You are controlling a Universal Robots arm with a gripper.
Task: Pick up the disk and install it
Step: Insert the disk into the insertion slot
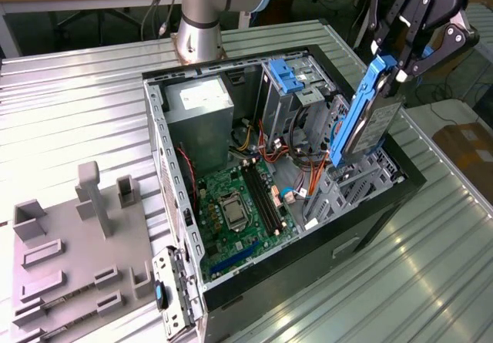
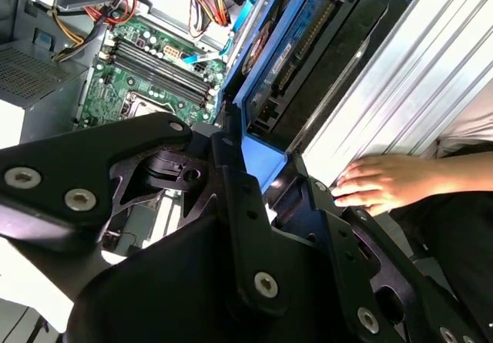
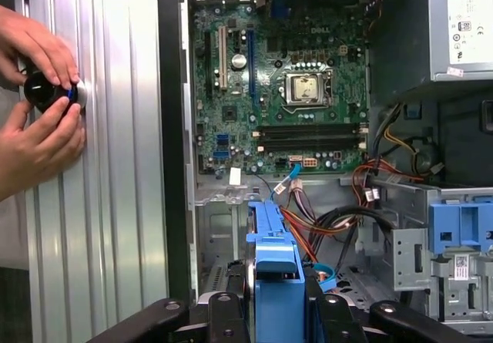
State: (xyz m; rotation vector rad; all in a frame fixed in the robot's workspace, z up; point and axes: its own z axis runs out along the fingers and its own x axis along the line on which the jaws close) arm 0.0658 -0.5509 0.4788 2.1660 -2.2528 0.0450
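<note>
My gripper [image 1: 391,59] is shut on the top end of the disk [image 1: 371,119], a flat silver drive with blue side rails. The disk hangs almost upright, tilted a little, over the side of the open computer case [image 1: 400,175] on the exterior view's right. Its lower end sits just above the grey drive bay [image 1: 347,193]. In the first wrist view the blue rail of the disk [image 3: 273,254] runs out from between my fingers [image 3: 227,308] toward the bay. In the second wrist view the disk [image 2: 289,58] extends away from the gripper [image 2: 258,169].
Inside the case lie the green motherboard [image 1: 239,204], a grey power-supply box [image 1: 199,104], orange cables [image 1: 308,177] and a blue bracket [image 1: 289,73]. A person's hands [image 3: 38,89] rest on the ribbed table beside the case. A grey fixture plate [image 1: 69,258] lies at the exterior view's left.
</note>
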